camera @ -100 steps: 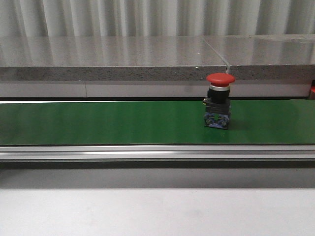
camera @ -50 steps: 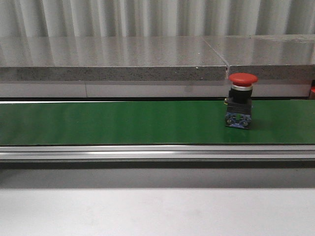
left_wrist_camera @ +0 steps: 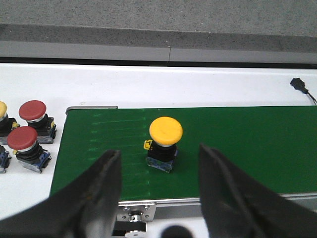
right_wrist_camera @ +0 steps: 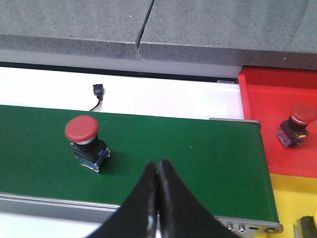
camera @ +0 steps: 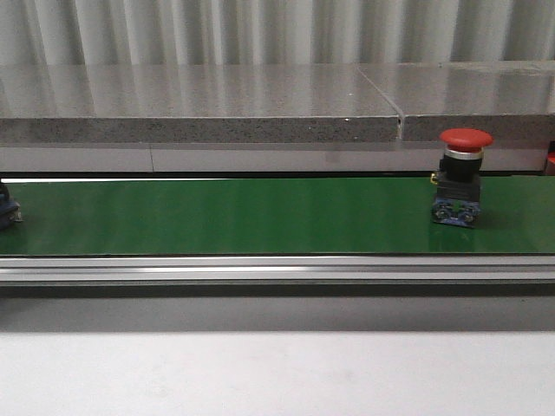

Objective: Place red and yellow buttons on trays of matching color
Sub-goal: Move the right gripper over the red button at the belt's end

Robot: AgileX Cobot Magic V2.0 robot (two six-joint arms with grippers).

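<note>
A red button stands upright on the green belt at the right; it also shows in the right wrist view. My right gripper is shut and empty above the belt, beside that button. A yellow button stands on the belt near its left end, ahead of my open, empty left gripper. Its base just shows at the front view's left edge. The red tray holds one red button. The yellow tray lies next to it.
Two red buttons and part of a yellow one stand on the white table left of the belt. A grey stone ledge runs behind the belt. A black cable plug lies on the white table. The belt's metal rail runs along its front.
The red button has travelled to the right along the belt. A button's base has come into the front view at the left edge.
</note>
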